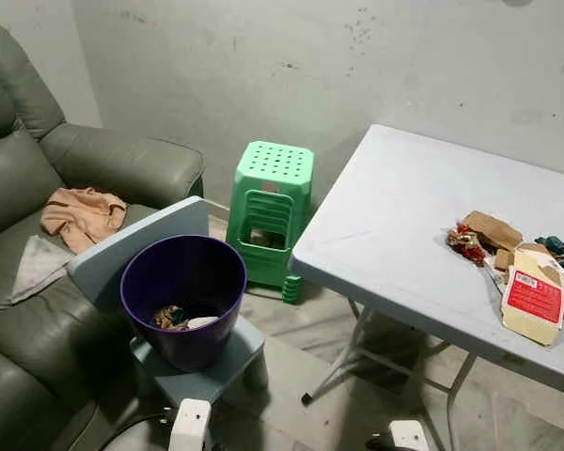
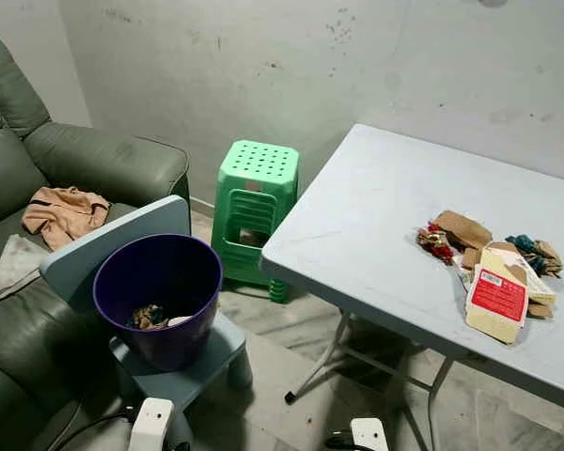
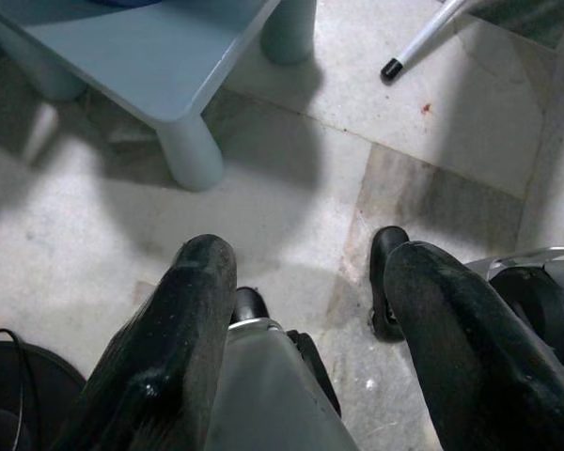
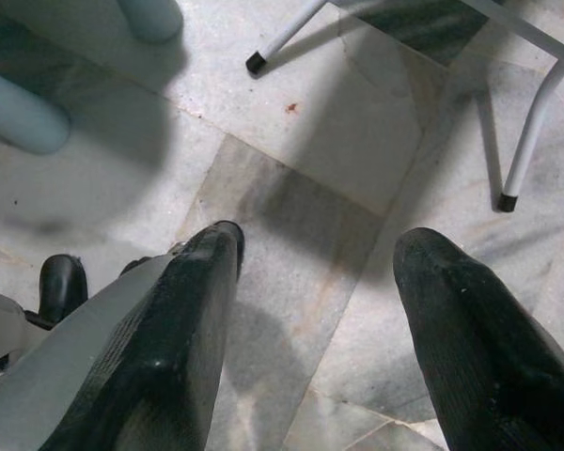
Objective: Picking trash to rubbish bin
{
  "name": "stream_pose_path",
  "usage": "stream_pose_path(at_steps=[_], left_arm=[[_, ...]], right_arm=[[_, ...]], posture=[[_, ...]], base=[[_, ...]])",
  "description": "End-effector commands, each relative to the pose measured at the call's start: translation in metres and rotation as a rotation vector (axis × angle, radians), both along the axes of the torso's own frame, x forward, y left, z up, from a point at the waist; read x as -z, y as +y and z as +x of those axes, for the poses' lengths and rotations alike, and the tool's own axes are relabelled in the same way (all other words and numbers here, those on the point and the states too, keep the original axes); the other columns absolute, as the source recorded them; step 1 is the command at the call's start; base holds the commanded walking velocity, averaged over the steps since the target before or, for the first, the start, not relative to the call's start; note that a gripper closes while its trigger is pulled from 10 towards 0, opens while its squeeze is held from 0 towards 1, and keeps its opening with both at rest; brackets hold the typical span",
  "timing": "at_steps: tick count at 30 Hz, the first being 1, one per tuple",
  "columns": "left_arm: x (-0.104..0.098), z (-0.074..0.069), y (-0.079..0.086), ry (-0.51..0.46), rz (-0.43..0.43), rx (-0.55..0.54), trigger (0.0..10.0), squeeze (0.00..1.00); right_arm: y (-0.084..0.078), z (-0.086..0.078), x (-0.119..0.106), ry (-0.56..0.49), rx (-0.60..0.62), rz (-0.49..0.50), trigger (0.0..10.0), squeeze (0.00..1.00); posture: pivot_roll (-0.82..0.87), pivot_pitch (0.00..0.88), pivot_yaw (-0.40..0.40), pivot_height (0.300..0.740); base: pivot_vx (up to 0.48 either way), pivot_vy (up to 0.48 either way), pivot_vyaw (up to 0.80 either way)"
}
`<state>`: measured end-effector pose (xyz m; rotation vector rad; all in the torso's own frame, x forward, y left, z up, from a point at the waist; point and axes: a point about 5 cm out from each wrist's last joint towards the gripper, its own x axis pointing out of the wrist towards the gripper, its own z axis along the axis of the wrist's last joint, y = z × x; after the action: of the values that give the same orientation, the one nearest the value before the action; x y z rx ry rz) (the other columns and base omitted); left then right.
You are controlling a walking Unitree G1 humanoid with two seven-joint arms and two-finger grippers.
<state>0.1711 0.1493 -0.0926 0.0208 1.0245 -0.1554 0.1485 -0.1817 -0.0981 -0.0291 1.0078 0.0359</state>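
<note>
- Nearest the head camera, at 6 o'clock, both arms hang low over the tiled floor (image 4: 357, 141): the left gripper (image 3: 305, 319) and the right gripper (image 4: 315, 329) each have their black fingers spread wide and hold nothing.
- At about 8 o'clock stands the purple rubbish bin (image 1: 183, 296), upright on a small blue chair (image 1: 207, 376), with a few scraps already at its bottom.
- At 3 o'clock, near the front edge of the grey folding table (image 1: 385, 216), lies the trash pile (image 1: 517, 268): a red-labelled carton (image 1: 533, 299), brown card pieces, and crumpled wrappers touching one another.
- At 12 o'clock a green stool (image 1: 271, 211) sits between bin and table; at 9 o'clock is a green sofa (image 1: 38, 310) with a tan cloth (image 1: 83, 214).
- Judged risks: the trash is well apart from the bin, so a light wrapper could slip from a loose pinch on the way and land on the floor.
- The bin perches on a small seat; an arm brushing its rim might tip it off.
- The clustered pieces may drag along together and fall off the table edge.
</note>
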Motion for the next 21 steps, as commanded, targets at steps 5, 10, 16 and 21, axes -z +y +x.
stream_pose_path(at_steps=[5, 10, 16, 21], left_arm=[[-0.0011, 0.0024, -0.0021, -0.006, -0.006, 0.006, 10.0, 0.00], [-0.0009, 0.0020, -0.0025, -0.004, -0.008, 0.007, 10.0, 0.00], [-0.0008, 0.0017, -0.0032, -0.004, -0.011, 0.011, 10.0, 0.00], [-0.0009, 0.0020, -0.0030, -0.004, -0.013, 0.010, 10.0, 0.00]], right_arm=[[-0.0038, 0.0011, -0.0006, 0.002, 0.023, -0.003, 10.0, 0.00], [-0.0043, 0.0002, -0.0004, 0.002, 0.031, 0.001, 10.0, 0.00], [-0.0042, 0.0001, -0.0003, 0.003, 0.040, 0.007, 10.0, 0.00], [-0.0042, 0.0002, -0.0004, 0.001, 0.046, 0.011, 10.0, 0.00]], posture=[[0.03, 0.000, -0.094, 0.740], [0.03, 0.000, -0.093, 0.740], [0.02, 0.000, -0.089, 0.740], [0.02, 0.000, -0.087, 0.740]], base=[[0.000, 0.000, -0.58], [0.000, 0.000, -0.73], [0.000, 0.000, -0.72], [0.000, 0.000, -0.72]])
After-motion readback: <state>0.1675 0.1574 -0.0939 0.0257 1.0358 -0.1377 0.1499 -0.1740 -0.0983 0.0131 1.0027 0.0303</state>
